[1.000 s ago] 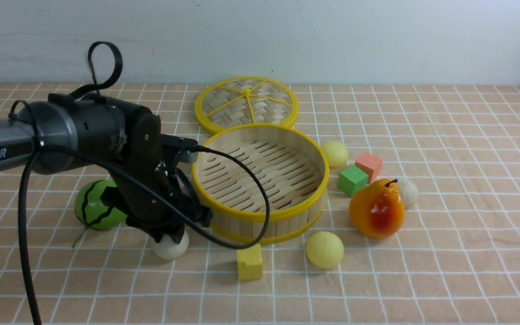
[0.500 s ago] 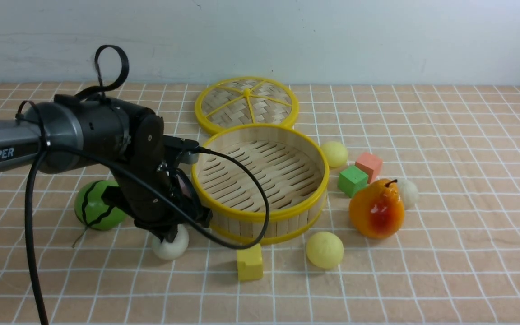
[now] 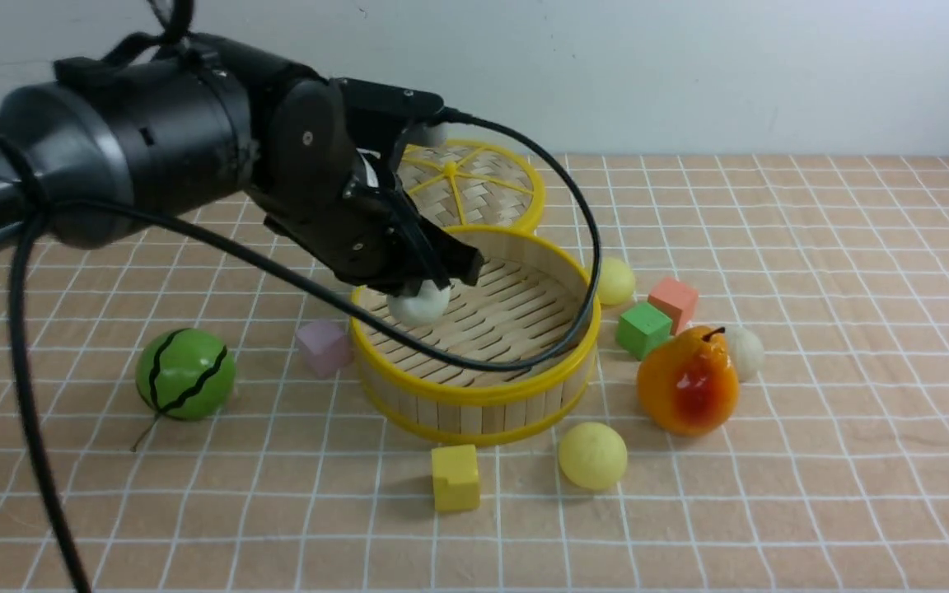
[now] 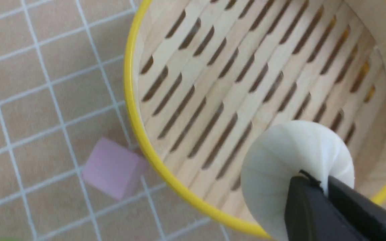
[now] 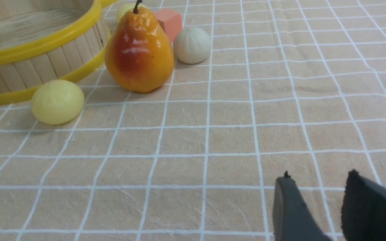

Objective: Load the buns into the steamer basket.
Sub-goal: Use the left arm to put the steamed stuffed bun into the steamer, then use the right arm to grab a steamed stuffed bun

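My left gripper (image 3: 429,287) is shut on an off-white bun (image 3: 418,305), pinching its soft top. It holds the bun above the near-left part of the steamer basket (image 3: 474,394), inside the yellow rim (image 4: 131,100). In the left wrist view the bun (image 4: 290,150) bulges round the closed fingertips of the gripper (image 4: 323,184). Three buns lie on the cloth: a pale yellow one (image 3: 592,455) in front of the basket, another (image 3: 613,280) at its right, an off-white one (image 3: 745,352) behind the pear. My right gripper (image 5: 317,177) stands open over bare cloth, nothing in it.
An orange pear (image 3: 689,383) stands right of the basket, with green (image 3: 642,329) and salmon (image 3: 674,301) cubes behind it. A yellow cube (image 3: 455,477) sits in front, a lilac cube (image 3: 323,346) at the left, a watermelon ball (image 3: 185,374) farther left. The woven lid (image 3: 474,185) lies behind.
My left gripper closed on the off-white bun on the cloth left of the basket, then lifted it up and right over the basket. The lilac cube came into view.
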`<state>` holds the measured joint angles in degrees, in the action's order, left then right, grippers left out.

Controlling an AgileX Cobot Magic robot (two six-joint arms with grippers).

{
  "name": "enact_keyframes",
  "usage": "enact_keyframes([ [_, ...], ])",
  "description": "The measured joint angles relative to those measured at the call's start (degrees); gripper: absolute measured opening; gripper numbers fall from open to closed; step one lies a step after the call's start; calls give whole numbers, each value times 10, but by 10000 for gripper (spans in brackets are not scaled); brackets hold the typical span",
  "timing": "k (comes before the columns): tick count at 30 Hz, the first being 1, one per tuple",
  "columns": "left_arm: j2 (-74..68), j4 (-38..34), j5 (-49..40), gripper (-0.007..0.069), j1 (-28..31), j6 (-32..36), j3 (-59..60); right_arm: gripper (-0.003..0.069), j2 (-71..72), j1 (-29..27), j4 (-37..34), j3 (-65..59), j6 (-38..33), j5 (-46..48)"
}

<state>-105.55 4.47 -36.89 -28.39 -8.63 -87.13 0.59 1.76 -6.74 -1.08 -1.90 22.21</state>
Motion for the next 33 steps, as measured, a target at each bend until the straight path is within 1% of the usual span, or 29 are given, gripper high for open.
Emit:
enact_keyframes([
  [2, -34, 7, 9, -7, 3, 0, -17, 239, 0, 0, 0, 0, 0, 0],
  [6, -103, 12, 12, 50, 8, 0, -60, 239, 0, 0, 0, 0, 0, 0],
  [7, -132, 16, 4, 110, 11, -1, -86, 239, 0, 0, 0, 0, 0, 0],
  [9, -145, 16, -5, 152, 12, -3, -98, 239, 0, 0, 0, 0, 0, 0],
  [10, -160, 17, -22, 228, 12, -12, -114, 239, 0, 0, 0, 0, 0, 0],
  [14, -156, 18, -80, 418, 13, -42, -146, 239, 0, 0, 0, 0, 0, 0],
  [15, -156, 18, -80, 418, 13, -43, -146, 239, 0, 0, 0, 0, 0, 0],
  [16, -138, 17, -130, 476, 13, -50, -162, 239, 0, 0, 0, 0, 0, 0],
  [17, -135, 17, -134, 477, 13, -50, -162, 239, 0, 0, 0, 0, 0, 0],
  [18, -110, 13, -160, 477, 13, -55, -165, 239, 0, 0, 0, 0, 0, 0],
  [19, -88, 10, -182, 459, 13, -56, -166, 239, 0, 0, 0, 0, 0, 0],
  [20, -68, 9, -201, 424, 13, -58, -166, 239, 0, 0, 0, 0, 0, 0],
  [22, -9, 5, -219, 308, 13, -59, -155, 239, 0, 0, 0, 0, 0, 0],
  [23, 25, 2, -220, 236, 13, -59, -140, 239, 0, 0, 0, 0, 0, 0],
  [26, 120, -12, -208, 59, 13, -55, -78, 239, 0, 0, 0, 0, 0, 0],
  [27, 136, -14, -205, 27, 13, -54, -65, 239, 0, 0, 0, 0, 0, 0],
  [28, 199, -25, -182, -13, 13, -51, -8, 239, 0, 0, 0, 0, 0, 0],
  [30, 281, -39, -140, -13, 13, -49, 74, 239, 0, 0, 0, 0, 0, 0],
  [31, 289, -41, -136, -13, 13, -49, 91, 239, 0, 0, 0, 0, 0, 0],
  [32, 348, -54, -99, -13, 13, -49, 155, 239, 0, 0, 0, 0, 0, 0],
  [33, 389, -61, -76, -13, 13, -49, 193, 239, 0, 0, 0, 0, 0, 0],
])
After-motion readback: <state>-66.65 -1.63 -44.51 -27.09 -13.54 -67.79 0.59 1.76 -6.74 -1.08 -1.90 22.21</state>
